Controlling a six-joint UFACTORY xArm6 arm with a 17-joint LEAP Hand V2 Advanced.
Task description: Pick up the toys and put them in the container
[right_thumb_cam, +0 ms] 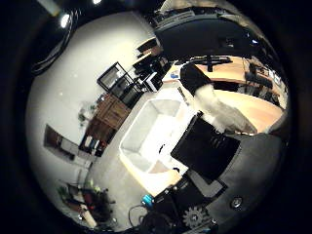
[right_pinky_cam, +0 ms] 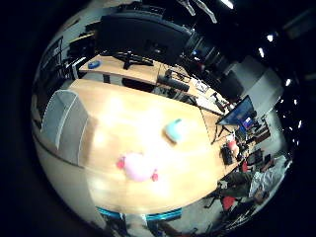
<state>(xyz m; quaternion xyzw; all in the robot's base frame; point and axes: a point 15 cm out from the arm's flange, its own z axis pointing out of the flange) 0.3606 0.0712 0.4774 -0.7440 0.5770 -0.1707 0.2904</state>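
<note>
Looking down from well above the wooden table (right_pinky_cam: 148, 192), far from anything to grasp. Holding nothing, as far as can be judged: black and white parts of the hand (right_thumb_cam: 214, 131) cross the thumb side view, with one finger reaching out toward the table, but not enough shows to say whether spread or curled, so cannot tell.

Two toys on the tabletop, both small in the little finger side view and so well away from the palm. Pink plush toy (right_pinky_cam: 138, 167) near the table's front edge, roundish, with small darker pink bits sticking out at either side; no clear long axis, though slightly wider across those bits. Light blue toy (right_pinky_cam: 175, 130) further in toward the middle of the table, apart from the pink one, compact and rounded, again without a marked long axis.

Grey container (right_pinky_cam: 64, 124) at one end of the table, open side up, well apart from both toys; seen again in the thumb side view as a pale, seemingly empty tub close beneath the fingers. So: container nearer the hand, toys off to the far side of it along the tabletop.

Nothing yet picked up, task probably at its start. Next move likely calling for travel away from the container and down toward a toy, the pink one lying somewhat closer to the container than the blue.
</note>
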